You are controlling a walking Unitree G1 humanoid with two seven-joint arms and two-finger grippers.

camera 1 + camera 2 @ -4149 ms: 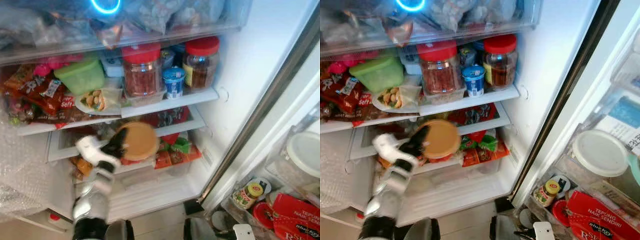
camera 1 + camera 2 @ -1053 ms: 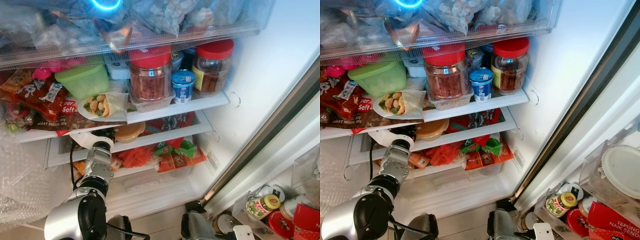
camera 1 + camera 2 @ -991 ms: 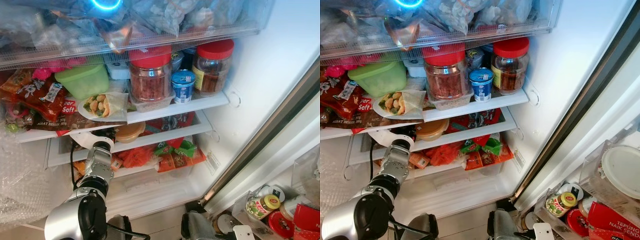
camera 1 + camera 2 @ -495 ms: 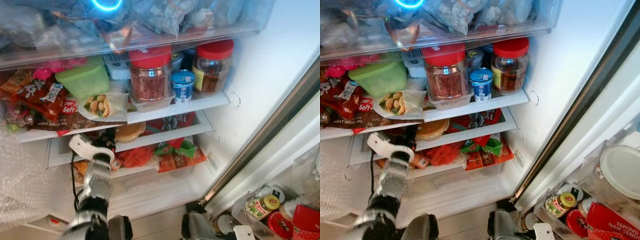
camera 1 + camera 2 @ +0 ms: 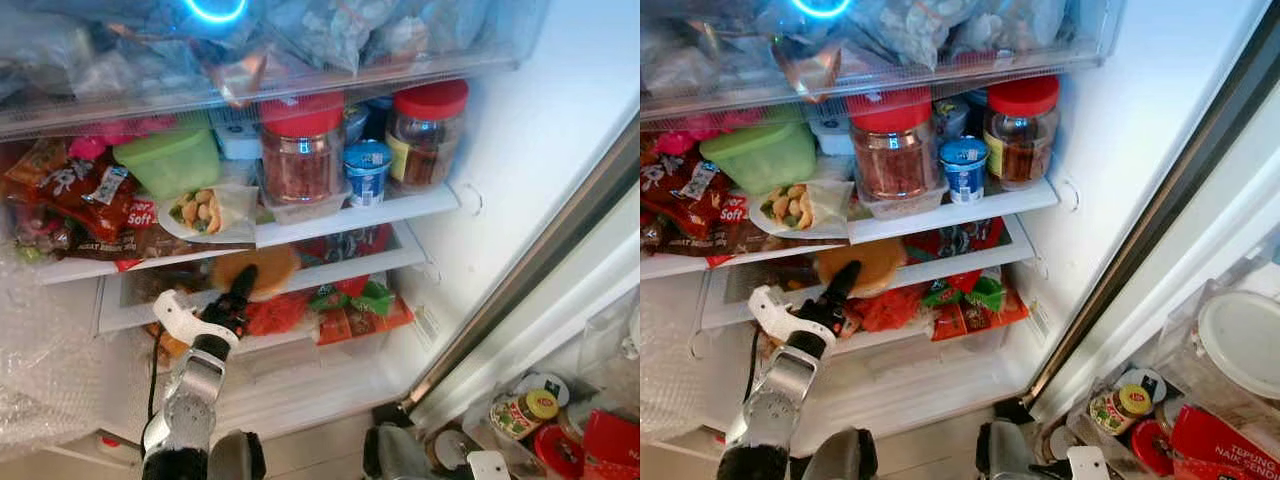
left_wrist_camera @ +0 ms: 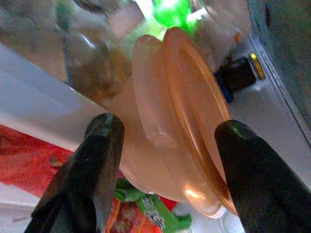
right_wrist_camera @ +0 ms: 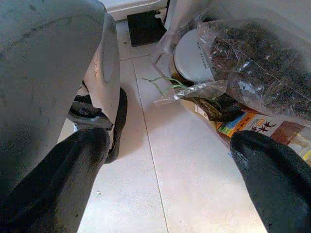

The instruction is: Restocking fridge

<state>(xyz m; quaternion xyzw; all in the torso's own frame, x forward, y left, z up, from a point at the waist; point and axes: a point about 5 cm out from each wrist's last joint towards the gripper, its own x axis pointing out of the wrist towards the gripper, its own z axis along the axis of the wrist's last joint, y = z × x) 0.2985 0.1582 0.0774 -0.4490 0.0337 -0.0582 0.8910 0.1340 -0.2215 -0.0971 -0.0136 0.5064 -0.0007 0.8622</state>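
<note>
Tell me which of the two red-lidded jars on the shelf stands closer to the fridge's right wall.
The right red-lidded jar with the yellow label; the other red-lidded jar stands left of the small blue cup.

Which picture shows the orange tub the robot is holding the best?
The left wrist view. The orange tub is close up there, with its lid rim and body between the left hand's two black fingers. The eye views show it small and blurry at the middle shelf. The right wrist view looks at the floor instead.

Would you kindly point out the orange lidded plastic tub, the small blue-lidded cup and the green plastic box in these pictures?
orange lidded plastic tub [image 5: 258, 272], left eye view, on its lid.
small blue-lidded cup [image 5: 367, 172], left eye view, on its side.
green plastic box [image 5: 762, 155], right eye view, on its front wall.
</note>
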